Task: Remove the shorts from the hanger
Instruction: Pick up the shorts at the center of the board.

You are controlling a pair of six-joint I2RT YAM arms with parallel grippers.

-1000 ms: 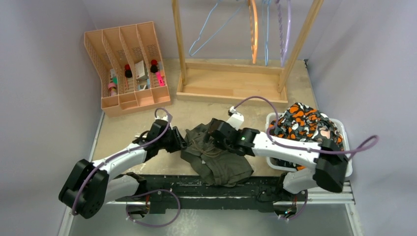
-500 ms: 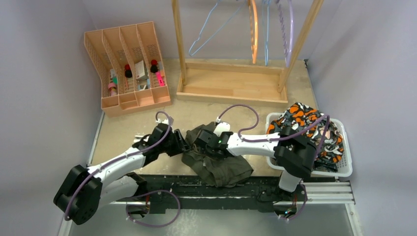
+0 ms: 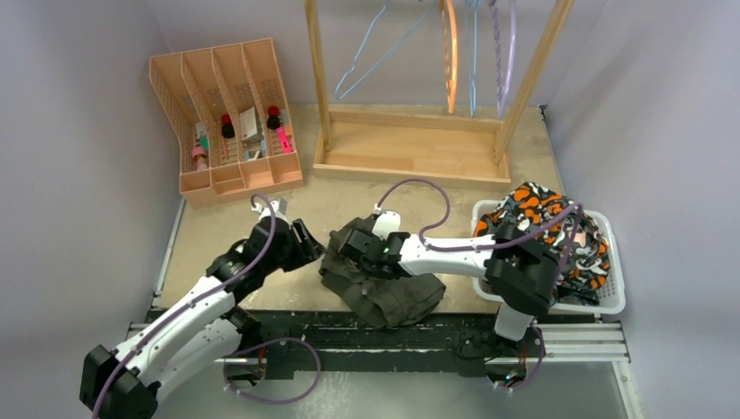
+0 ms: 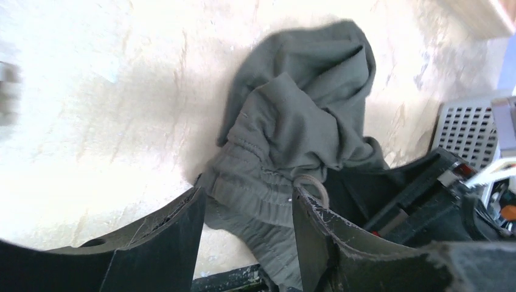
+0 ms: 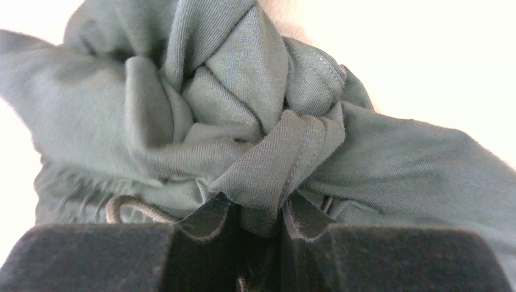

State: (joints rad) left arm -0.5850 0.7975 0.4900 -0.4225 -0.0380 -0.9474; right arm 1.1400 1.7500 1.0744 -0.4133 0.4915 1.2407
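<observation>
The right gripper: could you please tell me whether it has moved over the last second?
Yes. In the top view the right gripper moved left, away from the white basket, and now pinches the olive shorts.

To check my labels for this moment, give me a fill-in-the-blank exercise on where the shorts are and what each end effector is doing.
1. A fold of the olive green shorts is pinched by the ___ end effector.
2. The left end effector stands ___, the waistband between its fingers.
3. The camouflage shorts lie ___ the white basket.
4. The hangers on the wooden rack carry ___ shorts.
Missing words: right; open; in; no.
</observation>
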